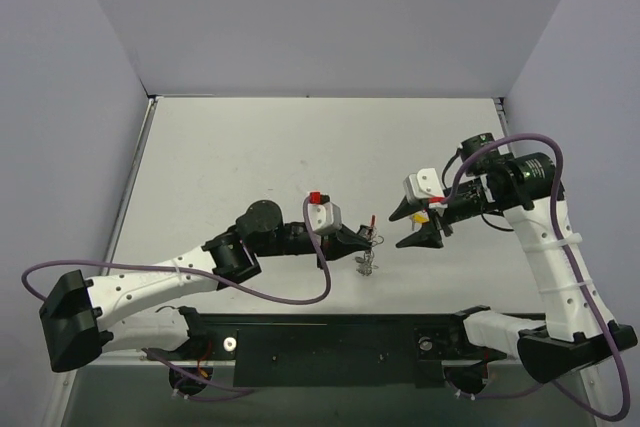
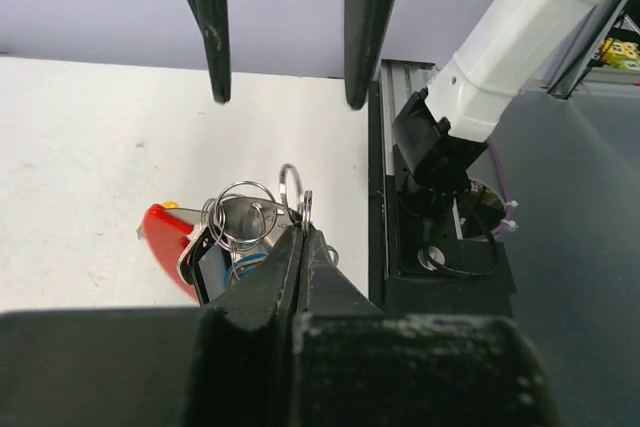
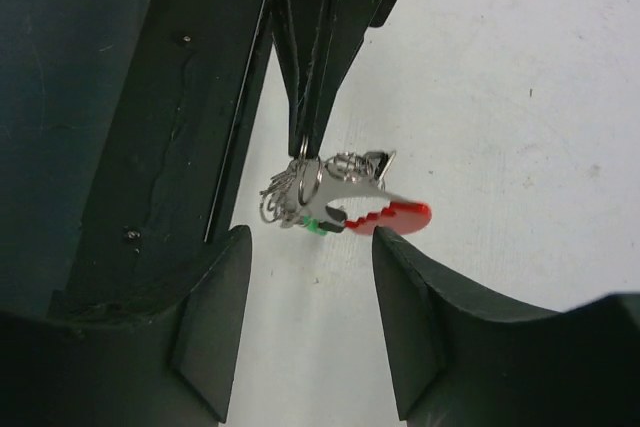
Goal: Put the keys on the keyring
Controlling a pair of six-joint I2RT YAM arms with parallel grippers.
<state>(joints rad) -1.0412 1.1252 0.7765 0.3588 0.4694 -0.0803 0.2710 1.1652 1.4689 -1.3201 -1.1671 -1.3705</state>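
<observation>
**Overhead view, lower left to centre.** The left arm [image 1: 150, 292] reaches from the lower left toward frame centre over the white desk [image 1: 250, 147]. The left claw [image 1: 366, 240] sits just right of centre, its jaws together and clamped on the keyring [image 1: 369, 265]. The keyring hangs below the tips as a small silvery bunch. The bunch hangs clear of the desk.

**Left wrist view.** The fingers [image 2: 275, 277] meet at lower centre and pinch one loop. Several thin rings overlap just left of the tips. A red-headed key [image 2: 165, 242] sits at the bunch's left side.

**Overhead view, right of centre.** The right claw [image 1: 397, 232] points left at the bunch. Its jaws are apart, near the bunch but holding nothing. The right arm [image 1: 550, 247] runs down the right side of the frame.

**Right wrist view.** The right claw's two fingers stand at the bottom of the frame. The keys [image 3: 330, 209] hang just beyond the gap between them. The red-headed key lies level, its head toward the right. A green head [image 3: 315, 226] shows beneath the rings.
</observation>
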